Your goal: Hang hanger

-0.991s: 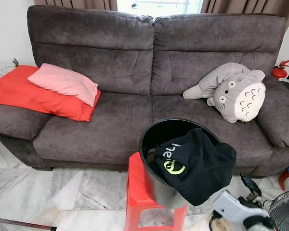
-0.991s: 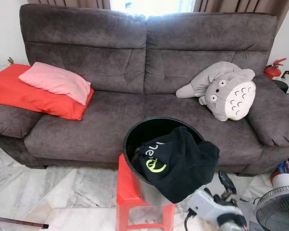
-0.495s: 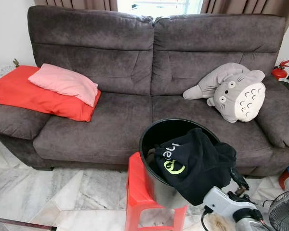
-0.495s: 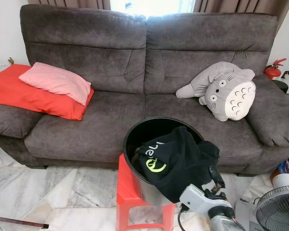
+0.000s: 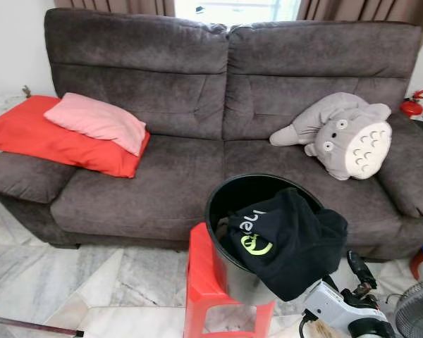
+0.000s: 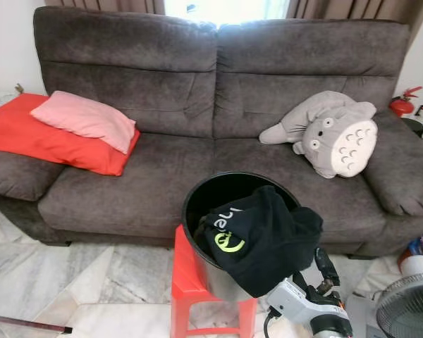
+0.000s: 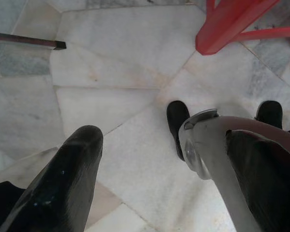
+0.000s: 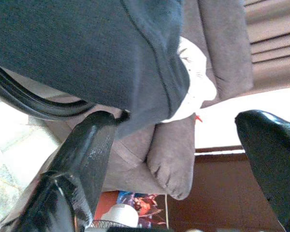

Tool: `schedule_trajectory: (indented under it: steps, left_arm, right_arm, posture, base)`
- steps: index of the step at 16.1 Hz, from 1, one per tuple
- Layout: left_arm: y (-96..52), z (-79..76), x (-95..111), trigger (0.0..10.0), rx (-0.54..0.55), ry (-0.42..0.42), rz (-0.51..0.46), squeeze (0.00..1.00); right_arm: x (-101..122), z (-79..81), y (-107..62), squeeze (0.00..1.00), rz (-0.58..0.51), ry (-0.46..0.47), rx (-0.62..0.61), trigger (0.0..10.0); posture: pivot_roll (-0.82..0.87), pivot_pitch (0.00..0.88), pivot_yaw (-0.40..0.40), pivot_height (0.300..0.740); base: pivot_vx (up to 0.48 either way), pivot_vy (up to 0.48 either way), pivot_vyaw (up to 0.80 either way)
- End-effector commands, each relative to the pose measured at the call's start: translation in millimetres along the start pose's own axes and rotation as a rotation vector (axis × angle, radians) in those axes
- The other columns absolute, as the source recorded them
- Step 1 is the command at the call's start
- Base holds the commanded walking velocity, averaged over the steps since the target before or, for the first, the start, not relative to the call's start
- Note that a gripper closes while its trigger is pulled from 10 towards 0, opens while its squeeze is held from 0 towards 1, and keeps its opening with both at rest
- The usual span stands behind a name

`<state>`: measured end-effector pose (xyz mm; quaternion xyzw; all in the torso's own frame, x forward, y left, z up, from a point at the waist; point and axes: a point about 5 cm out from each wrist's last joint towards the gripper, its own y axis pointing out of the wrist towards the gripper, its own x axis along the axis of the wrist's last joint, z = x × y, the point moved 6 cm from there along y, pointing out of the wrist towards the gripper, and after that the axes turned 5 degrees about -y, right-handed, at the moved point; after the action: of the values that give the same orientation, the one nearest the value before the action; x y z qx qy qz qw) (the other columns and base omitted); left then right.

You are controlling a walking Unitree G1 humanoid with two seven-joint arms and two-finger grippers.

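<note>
Right gripper [image 5: 358, 271] sits low at your right, just beside the black garment [image 5: 289, 236] that spills over the rim of the bin [image 5: 215, 204]; the wrist view has its fingers [image 8: 84, 150] spread wide with nothing between them, the near finger close under the cloth's hem. Left gripper [image 7: 159, 159] hangs idle over the marble floor [image 7: 111, 96], fingers apart, empty. The bin stands on a red stool [image 5: 201, 271] in front of the sofa [image 5: 197, 105]. No hanger can be made out; if there is one, it is likely under or inside the garment, so you are reaching partly blind. Risk 1: you close on loose cloth alone, the garment slides off the rim and any hanger stays buried. Risk 2: the bin looks perched toward one side of the stool, with the garment's weight hanging over the outer edge; a sideways pull on the cloth could tip the bin off. Risk 3: a finger catching the hem or a sleeve would drag the whole bundle when you lift. Risk 4: the fan [image 5: 416, 317] is just beside your right arm, so a wide elbow swing may hit it. No hook can be made out either, only a bar like a rail jutting in at the lower left; plan a turn before any hanging.
</note>
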<state>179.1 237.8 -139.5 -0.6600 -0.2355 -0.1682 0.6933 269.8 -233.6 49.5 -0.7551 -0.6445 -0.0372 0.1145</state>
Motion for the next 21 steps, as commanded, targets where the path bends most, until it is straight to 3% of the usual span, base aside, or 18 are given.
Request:
schedule_trajectory:
  steps: [1, 5, 11, 14, 17, 19, 21]
  left_arm:
    - [-0.9, -8.2, -11.7, 10.0, -0.003, 0.008, 0.021, 0.00]
    - [-0.1, -32.7, -23.0, 10.0, -0.023, 0.011, 0.044, 0.00]
    - [0.3, -41.7, -25.7, 10.0, -0.028, 0.016, 0.050, 0.00]
    - [-1.3, -21.7, -24.6, 10.0, -0.005, 0.011, 0.053, 0.00]
    - [-3.4, 0.5, -19.9, 10.0, 0.016, 0.005, 0.050, 0.00]
    - [-3.1, 4.0, -16.1, 10.0, 0.017, 0.003, 0.044, 0.00]
    - [-0.1, -5.9, -10.3, 10.0, 0.004, 0.005, 0.035, 0.00]
  right_arm:
    - [-0.1, -9.3, -0.1, 0.00, 0.006, -0.001, -0.037, 10.0]
    - [-5.4, -21.3, 4.3, 0.00, 0.015, -0.025, -0.079, 10.0]
    - [3.8, -29.4, 4.9, 0.00, -0.023, -0.006, -0.106, 10.0]
    - [19.0, -19.5, 7.2, 0.00, -0.096, 0.024, -0.052, 10.0]
    - [15.7, -19.0, 7.0, 0.00, -0.070, 0.016, -0.054, 10.0]
    - [13.3, -16.4, 5.3, 0.00, -0.060, 0.018, -0.041, 10.0]
    - [7.3, -12.0, 2.0, 0.00, -0.034, 0.014, -0.023, 10.0]
  posture:
    - [-0.12, 0.046, 0.002, 0.740]
    - [-0.12, 0.043, -0.001, 0.740]
    - [-0.12, 0.045, -0.001, 0.740]
    - [-0.12, 0.045, -0.003, 0.740]
    - [-0.12, 0.045, -0.003, 0.740]
    - [-0.12, 0.046, -0.004, 0.740]
    - [-0.12, 0.048, -0.003, 0.740]
  base:
    - [0.000, 0.000, 0.00]
    - [0.000, 0.000, 0.00]
    - [0.000, 0.000, 0.00]
    - [0.000, 0.000, 0.00]
    - [0.000, 0.000, 0.00]
    - [0.000, 0.000, 0.00]
    - [0.000, 0.000, 0.00]
